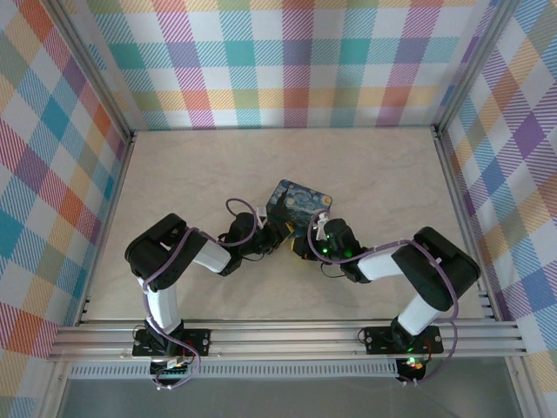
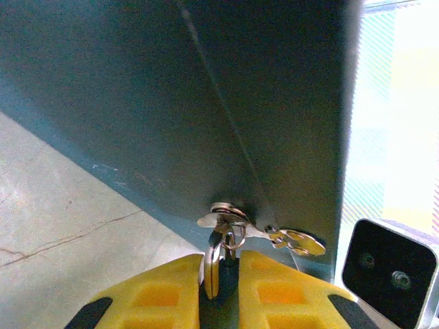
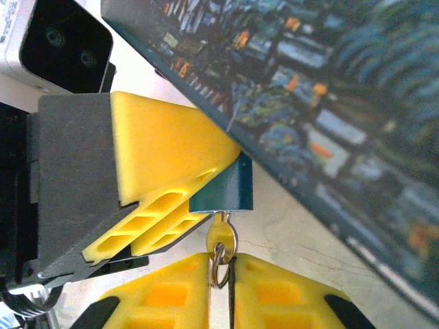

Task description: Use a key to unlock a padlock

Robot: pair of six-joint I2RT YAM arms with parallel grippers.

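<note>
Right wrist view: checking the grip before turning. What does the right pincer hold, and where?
Nothing: the fingers of the right pincer stand slightly open around the key's ring; the key's tip meets the padlock.

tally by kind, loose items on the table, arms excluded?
Tin: 1
Padlock: 1
Keys: 2 (tiny, on a ring, so the count is hard to be sure of)
Total: 4
</note>
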